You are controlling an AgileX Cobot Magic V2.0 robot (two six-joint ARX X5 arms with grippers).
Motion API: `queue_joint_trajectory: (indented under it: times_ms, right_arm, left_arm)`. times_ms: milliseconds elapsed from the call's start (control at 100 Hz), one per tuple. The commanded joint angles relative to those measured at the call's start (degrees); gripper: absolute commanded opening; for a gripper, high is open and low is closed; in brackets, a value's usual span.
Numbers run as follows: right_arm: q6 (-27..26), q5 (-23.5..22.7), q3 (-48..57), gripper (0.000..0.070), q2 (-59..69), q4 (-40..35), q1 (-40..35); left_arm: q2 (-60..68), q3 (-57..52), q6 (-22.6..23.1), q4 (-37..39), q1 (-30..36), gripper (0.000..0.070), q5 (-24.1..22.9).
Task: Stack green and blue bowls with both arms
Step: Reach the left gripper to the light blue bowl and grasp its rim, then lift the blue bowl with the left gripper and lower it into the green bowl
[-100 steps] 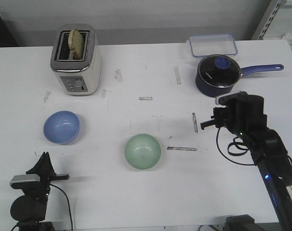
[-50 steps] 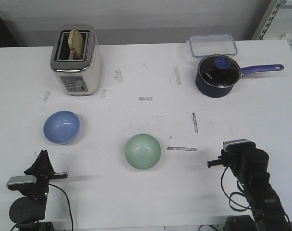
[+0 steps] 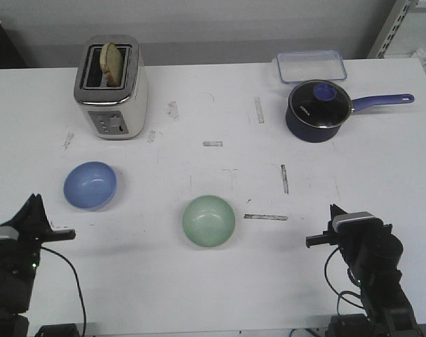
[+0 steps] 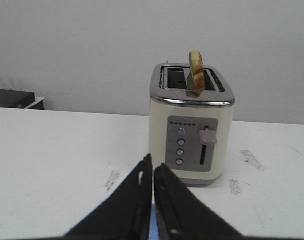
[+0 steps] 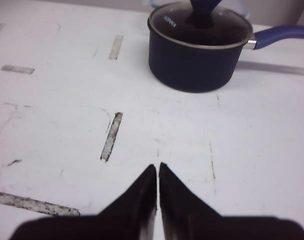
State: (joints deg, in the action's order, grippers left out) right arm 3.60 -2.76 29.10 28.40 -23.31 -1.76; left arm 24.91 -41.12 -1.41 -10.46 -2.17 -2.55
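The blue bowl (image 3: pixel 90 185) sits at the left of the worktop (image 3: pixel 220 281) and the green bowl (image 3: pixel 208 220) near the middle, apart and unstacked, so I judge the work is to bring one cleanly over the other, gripping a rim without tipping it. My left gripper (image 4: pixel 153 170) hangs nearer than the blue bowl, jaws pressed together on nothing. My right gripper (image 5: pixel 157 172), likewise closed and empty, sits well right of the green bowl.
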Motion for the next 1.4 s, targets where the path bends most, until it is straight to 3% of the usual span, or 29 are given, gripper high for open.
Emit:
queue_joint_trajectory:
  times_ms: [0, 180, 600, 710, 1030, 1210, 1310, 1390]
  right_arm:
    - [-0.7, 0.2, 0.4, 0.0000, 0.2, 0.6, 0.0]
    - [-0.5, 0.2, 0.4, 0.0000, 0.2, 0.6, 0.0]
    - [-0.3, 0.2, 0.4, 0.0000, 0.2, 0.6, 0.0]
    - [-0.3, 0.2, 0.4, 0.0000, 0.2, 0.5, 0.0]
    - [-0.3, 0.2, 0.4, 0.0000, 0.2, 0.5, 0.0]
    - [-0.3, 0.2, 0.4, 0.0000, 0.2, 0.5, 0.0]
    - [-0.3, 0.2, 0.4, 0.0000, 0.2, 0.5, 0.0]
    - [-0.3, 0.2, 0.4, 0.0000, 0.2, 0.5, 0.0]
  left_arm:
    - [6.7, -7.8, 4.1, -1.6, -0.1, 0.0002, -1.3]
    - [21.7, -19.5, 4.2, -6.4, -0.1, 0.0025, -1.8]
    - [46.7, -21.1, 3.5, -9.3, -4.3, 0.0467, -1.8]
    - [51.2, -21.1, 3.3, -10.5, -5.6, 0.0547, -1.8]
    - [61.4, -21.1, 0.2, -12.7, -6.9, 0.0542, -1.2]
    - [64.0, -21.1, -2.7, -12.7, -6.9, 0.0506, 3.0]
    - [64.5, -21.1, -3.8, -13.6, -6.9, 0.0402, 3.0]
    - [64.5, -21.1, -4.3, -13.6, -6.9, 0.0231, 3.0]
